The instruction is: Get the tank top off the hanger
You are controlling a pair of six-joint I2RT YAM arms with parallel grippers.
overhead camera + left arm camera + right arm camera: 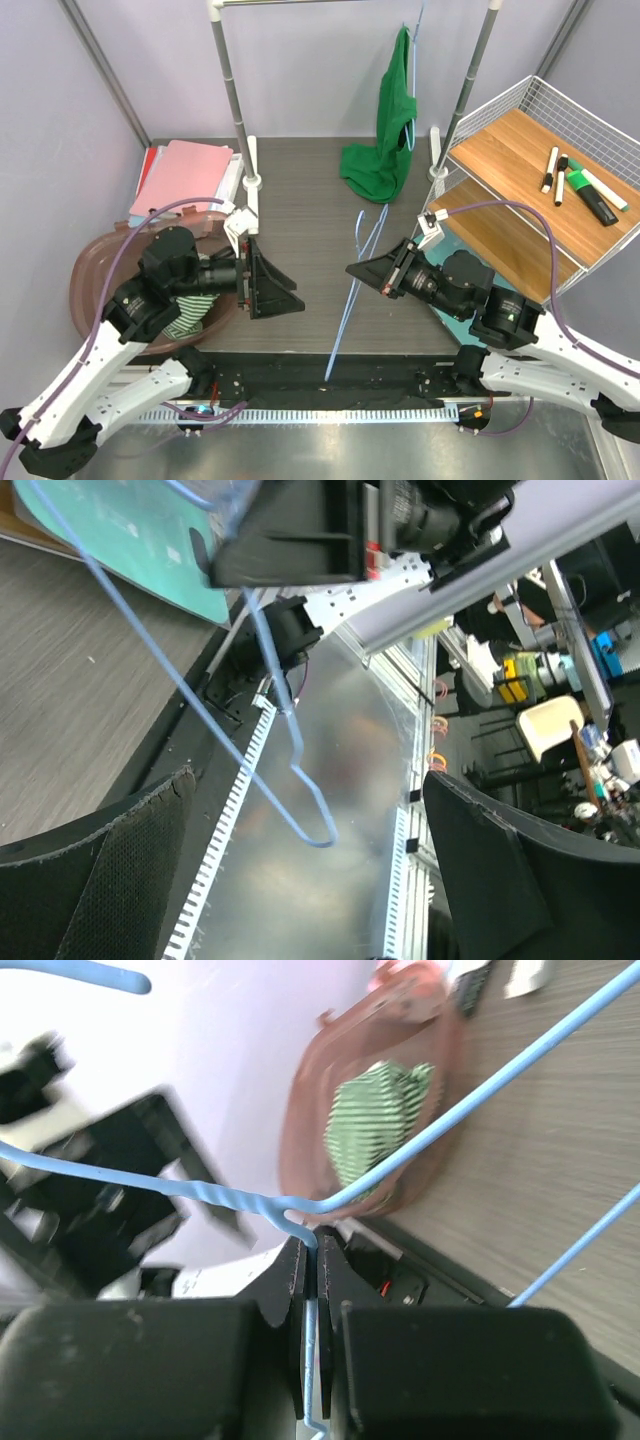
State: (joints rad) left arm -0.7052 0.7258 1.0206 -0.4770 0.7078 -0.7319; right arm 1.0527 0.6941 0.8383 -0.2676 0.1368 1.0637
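A green tank top (385, 140) hangs from a blue hanger (413, 50) on the rack at the back, and its lower end lies bunched on the table. My right gripper (352, 270) is shut on the wire of a second, bare blue hanger (350, 300) that slants over the table's middle. The right wrist view shows the jaws pinching this wire (311, 1290) just below its twisted neck. My left gripper (290, 288) is open and empty, facing the right one. In the left wrist view the bare hanger's corner (310, 825) hangs between and beyond my open fingers (100, 870).
A brown basket (95, 290) at the left holds a green-and-white striped garment (185, 320). Pink folders (180, 175) lie behind it. Rack poles (232, 90) stand at the back. A wire shelf (520, 170) with markers (580, 190) stands at the right.
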